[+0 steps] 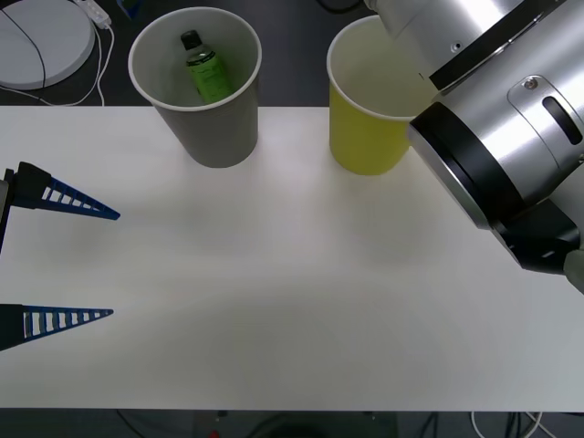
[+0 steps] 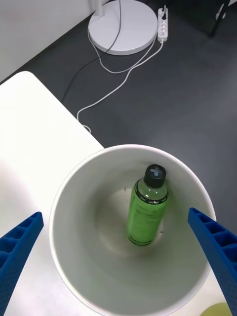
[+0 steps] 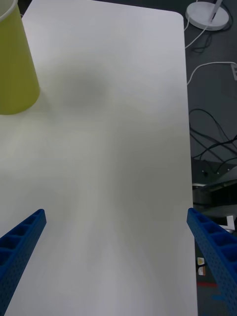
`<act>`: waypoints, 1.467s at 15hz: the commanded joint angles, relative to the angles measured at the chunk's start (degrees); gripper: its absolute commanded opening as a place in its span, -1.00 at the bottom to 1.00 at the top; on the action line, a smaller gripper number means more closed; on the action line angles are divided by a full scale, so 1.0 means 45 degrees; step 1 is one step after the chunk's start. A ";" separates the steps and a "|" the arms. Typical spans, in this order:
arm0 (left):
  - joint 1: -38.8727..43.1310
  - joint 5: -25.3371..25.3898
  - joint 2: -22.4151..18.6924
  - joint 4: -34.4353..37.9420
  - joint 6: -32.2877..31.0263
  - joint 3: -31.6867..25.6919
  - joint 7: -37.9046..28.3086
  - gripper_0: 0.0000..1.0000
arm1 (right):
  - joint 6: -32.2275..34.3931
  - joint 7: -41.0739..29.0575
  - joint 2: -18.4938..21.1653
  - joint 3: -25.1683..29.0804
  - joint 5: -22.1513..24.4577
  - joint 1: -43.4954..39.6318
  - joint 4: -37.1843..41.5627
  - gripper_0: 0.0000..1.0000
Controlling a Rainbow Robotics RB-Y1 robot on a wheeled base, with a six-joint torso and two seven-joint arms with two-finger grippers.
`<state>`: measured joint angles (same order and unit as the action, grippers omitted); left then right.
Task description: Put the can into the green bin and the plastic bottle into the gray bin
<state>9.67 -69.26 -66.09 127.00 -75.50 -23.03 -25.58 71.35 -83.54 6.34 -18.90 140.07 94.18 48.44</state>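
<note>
Gray bin (image 1: 205, 87) upright at the far side of the white table (image 1: 292, 301), white rim intact, pale inside. Plastic bottle (image 1: 204, 69) inside it, bright green with dark cap, leaning against the inner wall, base on the bin floor; confirmed from the right wrist view, bottle (image 2: 147, 210) cap-up within the rim (image 2: 74, 177). Green bin (image 1: 365, 109) upright just beside the gray one, toward the robot's right, the two apart and not touching; part of its rim hidden behind the right arm (image 1: 502, 137). Contents of the green bin not discernible. Right gripper (image 2: 118, 256) poised above the gray bin's mouth, blue ribbed fingers (image 2: 215, 247) spread wide, nothing between them. Left gripper (image 1: 105, 265) raised over the table at the robot's left, well apart from both bins, fingers (image 1: 73, 197) spread wide and holding nothing. White lamp base (image 2: 123, 27) and cables on the dark floor beyond the table.
</note>
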 commanded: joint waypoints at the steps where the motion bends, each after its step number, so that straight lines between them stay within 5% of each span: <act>1: 0.0000 0.0000 0.0000 0.0000 0.0000 0.0000 0.0000 1.00 | 0.0160 0.0145 0.0232 0.0001 -0.0286 -0.0518 0.0857 1.00; 6: 0.0000 0.0000 0.0000 0.0000 0.0000 0.0000 0.0000 1.00 | 0.1391 0.0145 0.1013 -0.0077 -0.0618 -0.2276 0.4275 1.00; 22: 0.0000 0.0000 0.0000 0.0000 0.0000 0.0000 0.0000 1.00 | 0.1508 0.1747 0.3845 -0.0292 -0.2532 -0.8057 1.2868 1.00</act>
<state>9.67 -69.26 -66.09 127.00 -75.50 -23.03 -25.58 78.13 -76.13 22.95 -20.21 129.42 58.94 105.11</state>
